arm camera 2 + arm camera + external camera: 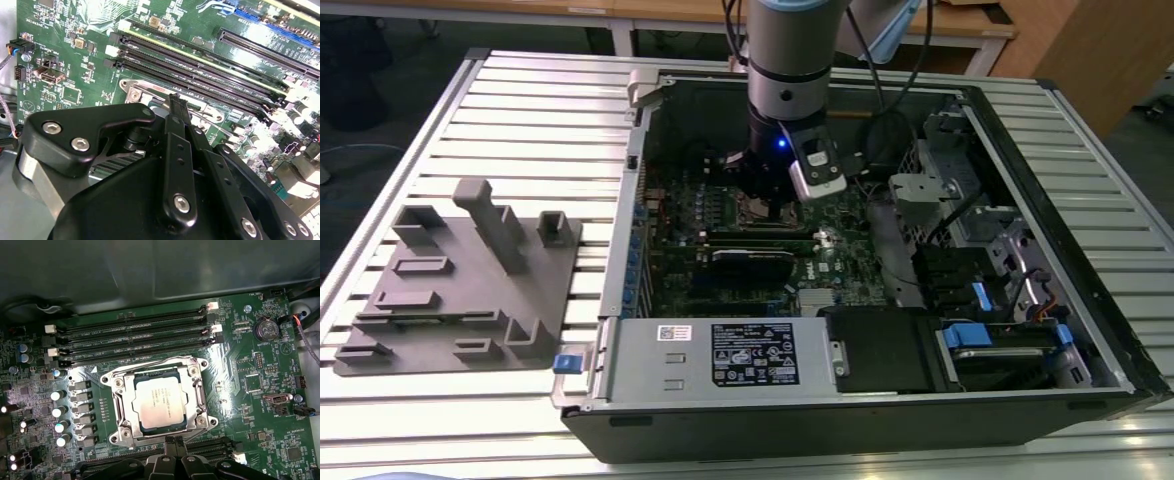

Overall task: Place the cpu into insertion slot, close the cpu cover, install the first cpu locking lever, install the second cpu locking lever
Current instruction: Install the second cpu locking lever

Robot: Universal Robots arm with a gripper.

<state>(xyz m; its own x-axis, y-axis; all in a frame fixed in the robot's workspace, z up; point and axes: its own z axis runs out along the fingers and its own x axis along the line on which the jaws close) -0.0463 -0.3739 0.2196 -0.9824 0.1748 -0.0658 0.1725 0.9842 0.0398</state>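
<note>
Slatted metal surface (pixel 480 110) is carrying the open computer case (pixel 1067 300) I'm working in. Judging from the first wrist view, the cpu (pixel 159 402) is already sitting in the insertion slot (pixel 116 401) with the cpu cover (pixel 199 390) down around it; the levers I can't judge. My hand (pixel 172 442) is hovering at the socket's six o'clock edge, fingers together, gripping nothing.

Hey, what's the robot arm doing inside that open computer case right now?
The arm reaches down into the open computer case, with its gripper right at the edge of the insertion slot on the green motherboard. In the first wrist view the cpu already sits in the slot, and the cpu cover lies down around it as a metal frame. Whether the locking levers are latched cannot be told. A grey fixture block sits on the table beside the case.
</note>
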